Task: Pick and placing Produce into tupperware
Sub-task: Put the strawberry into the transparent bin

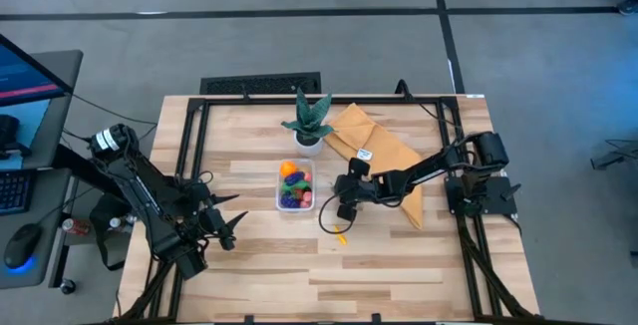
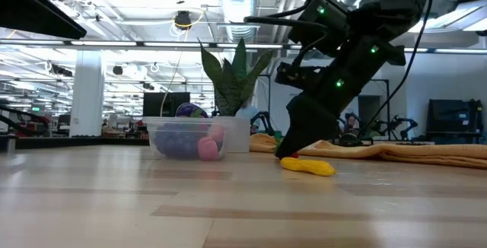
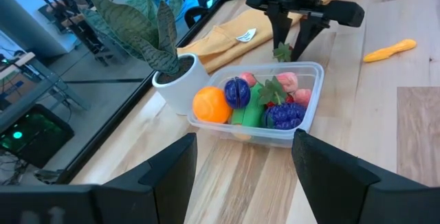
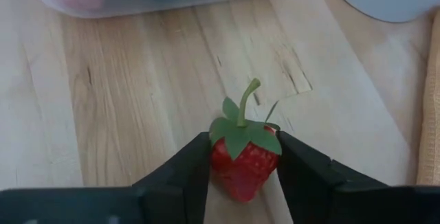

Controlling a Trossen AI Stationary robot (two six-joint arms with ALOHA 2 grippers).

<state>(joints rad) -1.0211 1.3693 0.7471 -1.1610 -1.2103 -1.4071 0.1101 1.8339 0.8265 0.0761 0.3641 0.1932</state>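
The clear tupperware [image 1: 295,186] sits mid-table holding several toy produce pieces: an orange, a purple one, green and pink ones [image 3: 261,107]. Just right of it, my right gripper [image 1: 344,210] slants down at the table and is shut on a red toy strawberry [image 4: 242,157] with a green leaf cap and stem. A yellow produce piece [image 1: 341,236] lies flat on the wood nearer the front edge. My left gripper [image 1: 231,227] waits open at the left, facing the tupperware, fingers [image 3: 172,172] apart with nothing between them. My right gripper pinches the strawberry between its two fingers, one on each red side [image 4: 218,157], just under the leaf cap. The fingers come slanting down from the table's right. The strawberry stands stem up, down at the table top; whether it is lifted I cannot tell.
A green-leafed plant in a white pot [image 1: 307,121] stands just behind the tupperware. A mustard-yellow cloth [image 1: 384,151] lies to its right, under my right arm. Bare wood stretches along the table's near side.
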